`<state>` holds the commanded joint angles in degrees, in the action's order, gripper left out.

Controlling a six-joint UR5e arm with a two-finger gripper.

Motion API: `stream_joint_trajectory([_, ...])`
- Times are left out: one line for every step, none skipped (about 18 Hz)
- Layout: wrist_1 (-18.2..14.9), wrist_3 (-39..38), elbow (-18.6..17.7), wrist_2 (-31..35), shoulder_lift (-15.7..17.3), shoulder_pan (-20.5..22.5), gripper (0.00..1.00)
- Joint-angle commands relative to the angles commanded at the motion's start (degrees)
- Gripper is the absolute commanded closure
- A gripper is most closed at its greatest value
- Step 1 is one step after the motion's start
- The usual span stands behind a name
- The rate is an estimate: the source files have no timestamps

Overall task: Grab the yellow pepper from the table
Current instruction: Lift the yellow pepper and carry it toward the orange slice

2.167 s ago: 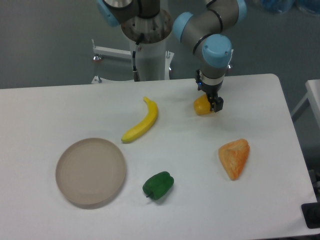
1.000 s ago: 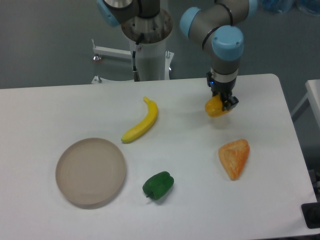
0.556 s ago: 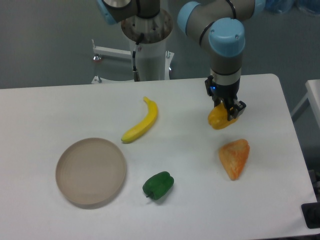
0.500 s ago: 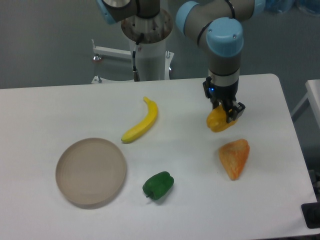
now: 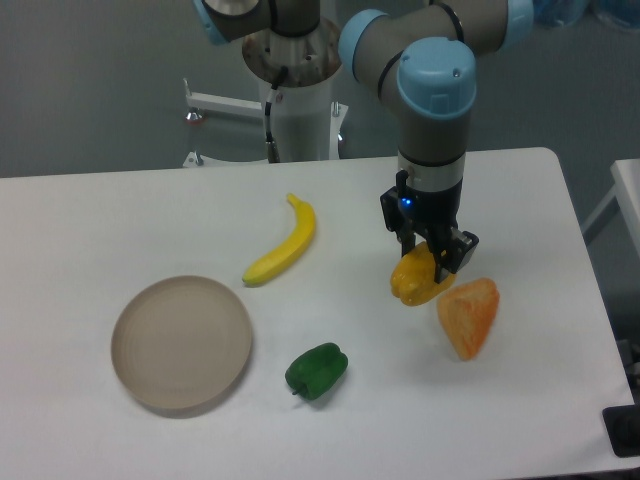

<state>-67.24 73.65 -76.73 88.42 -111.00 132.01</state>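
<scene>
The yellow pepper (image 5: 413, 280) is a small lumpy yellow-orange piece held between my gripper's fingers. My gripper (image 5: 428, 262) is shut on it and points down over the right middle of the white table (image 5: 120, 220). The pepper hangs in front of the table, just left of the orange wedge; it is well clear of the tabletop. The fingers cover its upper part.
An orange wedge-shaped piece (image 5: 468, 314) lies right beside the held pepper. A green pepper (image 5: 316, 371) lies at the front middle. A yellow banana (image 5: 283, 243) lies left of centre. A round beige plate (image 5: 181, 343) sits at the front left. The arm's base (image 5: 295, 90) stands behind the table.
My gripper has carried the yellow pepper from the back right of the table up and forward, ending close to the orange wedge. The other objects have not moved.
</scene>
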Motion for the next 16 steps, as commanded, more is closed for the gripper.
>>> stream_joint_trajectory([0.0, 0.0, 0.1, 0.1, -0.2, 0.0, 0.46])
stream_joint_trajectory([0.0, 0.0, 0.0, 0.1, -0.3, 0.0, 0.46])
stream_joint_trajectory([0.1, 0.0, 0.0, 0.2, -0.3, 0.0, 0.46])
stream_joint_trajectory([0.1, 0.0, 0.0, 0.3, -0.3, 0.0, 0.46])
stream_joint_trajectory([0.1, 0.0, 0.0, 0.4, -0.4, 0.0, 0.46])
stream_joint_trajectory([0.1, 0.0, 0.0, 0.4, -0.4, 0.0, 0.46])
stream_joint_trajectory([0.1, 0.0, 0.0, 0.6, -0.4, 0.1, 0.46])
stream_joint_trajectory([0.1, 0.0, 0.0, 0.7, -0.6, 0.0, 0.46])
stream_joint_trajectory([0.1, 0.0, 0.0, 0.8, -0.6, 0.0, 0.46])
stream_joint_trajectory([0.1, 0.0, 0.0, 0.9, -0.7, 0.0, 0.46])
stream_joint_trajectory([0.1, 0.0, 0.0, 0.8, -0.6, 0.0, 0.46])
stream_joint_trajectory([0.1, 0.0, 0.1, 0.8, -0.7, 0.0, 0.46])
stream_joint_trajectory([0.1, 0.0, 0.1, 0.9, -0.6, 0.0, 0.46])
stream_joint_trajectory([0.1, 0.0, 0.1, 0.9, -0.6, 0.0, 0.46])
stream_joint_trajectory([0.1, 0.0, 0.1, 0.8, -0.7, 0.0, 0.46])
stream_joint_trajectory([0.1, -0.1, 0.1, 0.9, -0.7, 0.0, 0.46])
